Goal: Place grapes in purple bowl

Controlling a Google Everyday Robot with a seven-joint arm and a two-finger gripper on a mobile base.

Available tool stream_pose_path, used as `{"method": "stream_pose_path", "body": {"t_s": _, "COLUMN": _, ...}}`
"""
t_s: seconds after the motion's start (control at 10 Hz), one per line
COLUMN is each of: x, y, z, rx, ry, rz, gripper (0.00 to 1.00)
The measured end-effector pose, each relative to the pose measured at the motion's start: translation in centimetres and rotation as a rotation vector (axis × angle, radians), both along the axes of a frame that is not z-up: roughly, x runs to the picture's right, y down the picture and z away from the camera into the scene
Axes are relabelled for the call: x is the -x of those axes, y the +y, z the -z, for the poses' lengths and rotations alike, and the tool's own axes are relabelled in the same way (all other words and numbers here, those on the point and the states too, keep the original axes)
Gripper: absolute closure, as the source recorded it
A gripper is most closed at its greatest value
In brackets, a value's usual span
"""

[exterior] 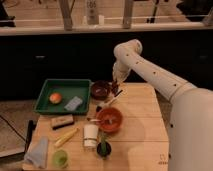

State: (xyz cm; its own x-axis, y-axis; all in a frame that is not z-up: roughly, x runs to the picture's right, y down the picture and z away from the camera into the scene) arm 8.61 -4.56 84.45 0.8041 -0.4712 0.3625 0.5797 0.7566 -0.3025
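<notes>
The purple bowl [100, 90] is small, round and dark maroon. It stands on the wooden table just right of the green tray. My gripper [115, 90] hangs from the white arm [150, 75] at the bowl's right rim, well above the table. A small dark reddish lump at the gripper's tip may be the grapes, but I cannot tell it apart from the gripper. No grapes show inside the bowl.
The green tray [45, 102] holds an orange fruit [55, 97] and a blue-grey item [73, 103]. An orange-red bowl [111, 120] with a utensil [105, 104] stands in front of the gripper. A white cup [90, 135], a brown block [62, 121], a green cup [60, 158] and a blue cloth [37, 151] lie nearer.
</notes>
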Motion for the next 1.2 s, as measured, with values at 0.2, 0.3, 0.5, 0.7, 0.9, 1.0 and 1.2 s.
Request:
{"method": "stream_pose_path", "body": {"t_s": 0.2, "x": 0.6, "y": -0.4, "z": 0.5, "rx": -0.016, "ry": -0.036, "rz": 0.037, "gripper": 0.99}}
{"method": "stream_pose_path", "body": {"t_s": 0.3, "x": 0.9, "y": -0.6, "z": 0.6, "rx": -0.022, "ry": -0.053, "rz": 0.056, "gripper": 0.99}}
{"method": "stream_pose_path", "body": {"t_s": 0.5, "x": 1.8, "y": -1.1, "z": 0.7, "rx": -0.035, "ry": -0.092, "rz": 0.096, "gripper": 0.99}}
{"method": "stream_pose_path", "body": {"t_s": 0.7, "x": 2.4, "y": -1.6, "z": 0.3, "rx": -0.038, "ry": -0.122, "rz": 0.122, "gripper": 0.99}}
{"method": "stream_pose_path", "body": {"t_s": 0.9, "x": 3.4, "y": -2.0, "z": -0.1, "rx": -0.031, "ry": -0.158, "rz": 0.158, "gripper": 0.99}}
{"method": "stream_pose_path", "body": {"t_s": 1.0, "x": 3.9, "y": -2.1, "z": -0.4, "rx": -0.027, "ry": -0.172, "rz": 0.177, "gripper": 0.99}}
{"method": "stream_pose_path", "body": {"t_s": 1.2, "x": 4.8, "y": -2.3, "z": -0.9, "rx": -0.017, "ry": -0.196, "rz": 0.209, "gripper": 0.98}}
